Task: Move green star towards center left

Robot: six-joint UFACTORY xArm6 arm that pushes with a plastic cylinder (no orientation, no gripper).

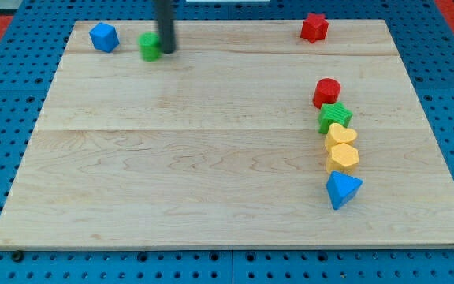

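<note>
Blocks sit scattered on the wooden counter [211, 158]. At the right, the green star [335, 117] lies in a touching chain: red cylinder [327, 91] just beyond it, yellow heart [340, 135], yellow hexagon [342, 156] and blue triangle [342, 189] nearer. My tip [166, 50] rests at the far left, touching the right side of a green block [150, 46], with a blue block [103, 37] further left. A red star [314, 27] sits far right. No pincer exists on this rod.

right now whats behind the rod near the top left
My tip sits against the right side of a green block. The rod covers that block's right edge, but its shape is a cylinder.
</note>
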